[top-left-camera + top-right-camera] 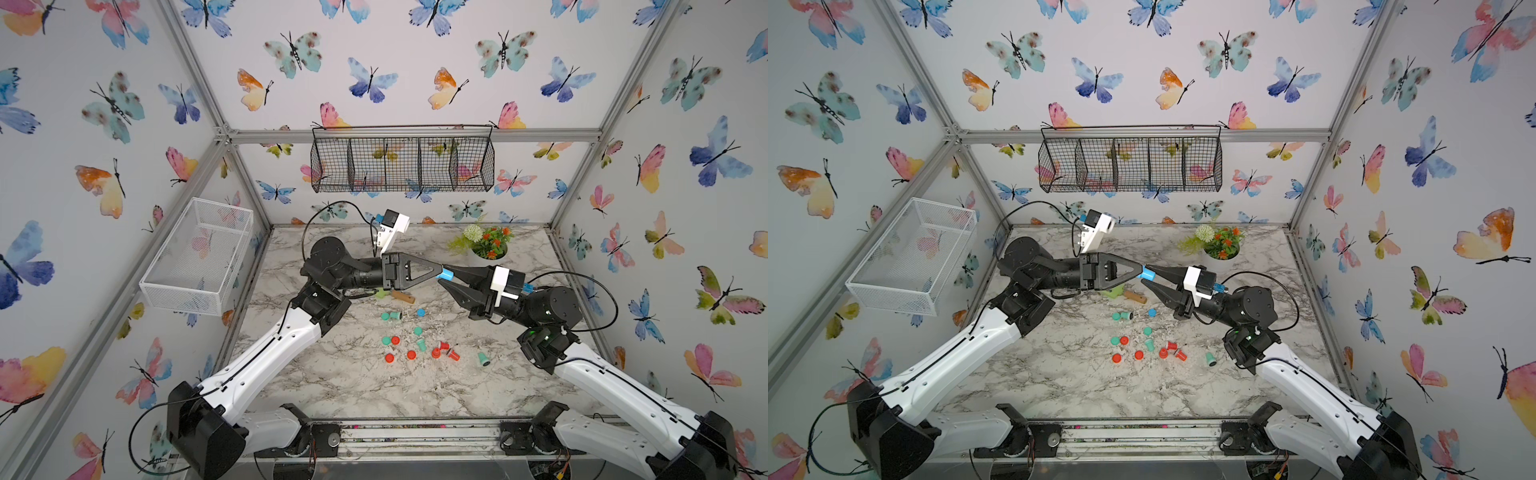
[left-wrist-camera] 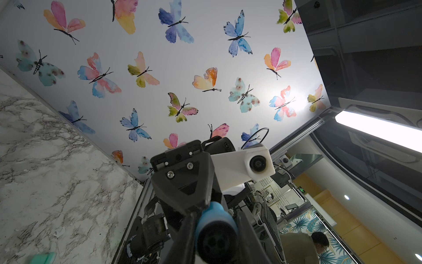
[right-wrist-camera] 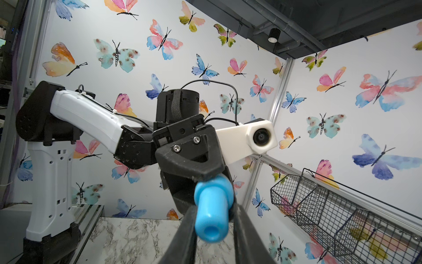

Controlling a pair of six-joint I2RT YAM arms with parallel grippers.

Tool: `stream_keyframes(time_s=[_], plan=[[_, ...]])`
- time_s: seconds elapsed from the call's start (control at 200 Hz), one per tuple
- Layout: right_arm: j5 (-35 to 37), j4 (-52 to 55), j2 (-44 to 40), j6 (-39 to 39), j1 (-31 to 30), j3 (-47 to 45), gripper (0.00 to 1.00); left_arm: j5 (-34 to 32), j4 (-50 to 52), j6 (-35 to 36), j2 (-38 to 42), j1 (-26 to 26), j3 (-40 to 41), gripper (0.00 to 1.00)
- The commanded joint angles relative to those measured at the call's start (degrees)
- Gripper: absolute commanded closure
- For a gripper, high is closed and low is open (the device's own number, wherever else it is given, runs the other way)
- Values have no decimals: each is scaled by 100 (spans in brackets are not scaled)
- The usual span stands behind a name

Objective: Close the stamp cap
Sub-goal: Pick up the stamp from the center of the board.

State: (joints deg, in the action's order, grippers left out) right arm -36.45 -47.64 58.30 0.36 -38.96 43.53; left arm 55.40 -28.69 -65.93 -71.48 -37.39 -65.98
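The blue stamp [image 3: 212, 203] is up in the air above the middle of the table [image 1: 374, 395], caught between the two arms, which meet tip to tip. The left claw [image 1: 439, 272] is clenched on its wider end, and the narrow handle, hollow at its tip, points toward the right arm. The right claw [image 1: 446, 277] straddles that handle. Its fingers [image 3: 187, 230] run along either side, close against the plastic, but I cannot tell whether they pinch it or only flank it. In the left wrist view the end facing the left arm is a dark disc inside a blue rim. That reads as the bare stamping face, so the stamp looks uncovered. A small round blue cap [image 1: 420, 312], likely its own, lies on the table below, a little apart from the red and green pieces [image 1: 411, 354] scattered nearer the front. The step in hand, as I judge it, is a handover of the stamp to the right arm. The next move calls for the right claw to get a firm hold on the handle before the left lets go. The freed left claw would then fetch the cap and press it squarely over the face.
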Motion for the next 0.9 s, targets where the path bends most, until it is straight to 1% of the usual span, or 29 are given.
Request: stream_keyframes(time_s=[0.0,0.4,0.681,0.751,0.801,0.896], plan=[[-51,-232,32,111,-16,-11,71,105,-268,-43,-48,-30,-3,87],[-38,-232,-38,149,-15,-2,70,111,-263,-58,-103,-41,-12,89],[-55,-212,-39,140,-15,46,74,86,-262,-63,-111,-49,-25,89],[-81,-220,-30,140,-15,66,73,93,-261,-66,-111,-52,-21,89],[-91,-218,-21,148,-15,77,70,86,-262,-65,-111,-58,-21,89],[-91,-220,-14,149,-15,93,70,86,-262,-67,-111,-58,-26,89]])
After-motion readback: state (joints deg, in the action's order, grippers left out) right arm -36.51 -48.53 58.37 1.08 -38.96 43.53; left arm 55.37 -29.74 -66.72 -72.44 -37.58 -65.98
